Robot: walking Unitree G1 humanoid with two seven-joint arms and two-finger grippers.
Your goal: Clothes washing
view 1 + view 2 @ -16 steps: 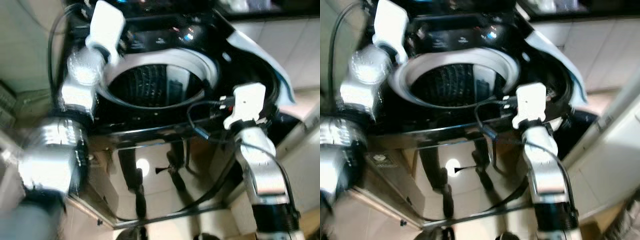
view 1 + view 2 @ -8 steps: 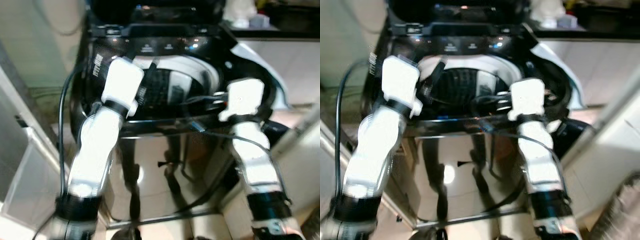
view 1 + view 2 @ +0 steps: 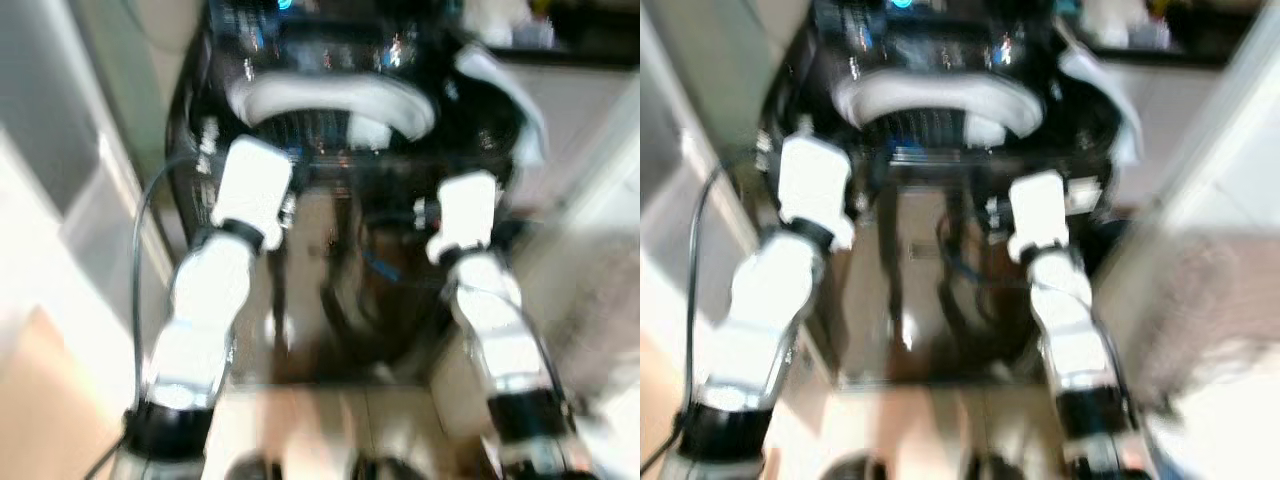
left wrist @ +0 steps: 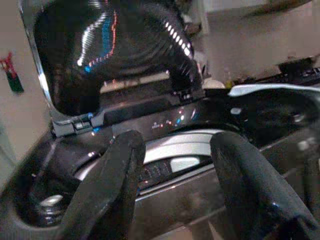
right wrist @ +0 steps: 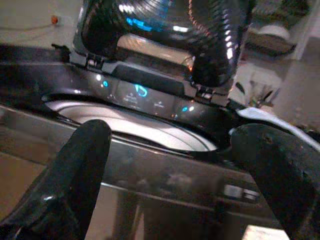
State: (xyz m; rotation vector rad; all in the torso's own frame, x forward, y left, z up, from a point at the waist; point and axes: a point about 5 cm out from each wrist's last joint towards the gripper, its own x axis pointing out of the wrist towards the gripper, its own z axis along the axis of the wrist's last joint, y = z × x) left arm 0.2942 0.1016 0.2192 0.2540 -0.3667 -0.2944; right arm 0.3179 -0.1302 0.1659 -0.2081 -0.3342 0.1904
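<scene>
— Where's the washing machine [image 3: 330, 190]?

— At twelve o'clock, straight ahead of the robot. It's a glossy black top-loader, blurred in the head views. Its lid [image 4: 110, 50] stands raised at the back, and the white ring [image 3: 335, 100] around the drum mouth is exposed, with dark drum showing inside it.

— And the arms?

— Both are held up in front of the machine's shiny front panel. The left gripper [image 4: 175, 185] is at about ten o'clock, the right gripper [image 5: 170, 175] at about two. Each points toward the machine.

— Are they holding anything?

— No. The left one's fingers [image 4: 110, 185] stand apart with nothing between them; through the gap you see the machine's top edge and the white ring. The right one's fingers [image 5: 75, 170] are spread wide, empty too, framing the control panel [image 5: 145, 97] with its small blue lights.

— Anything else nearby?

— A pale cloth [image 3: 510, 95] is draped at about one o'clock, on the machine's right side; too blurred to say more.
</scene>
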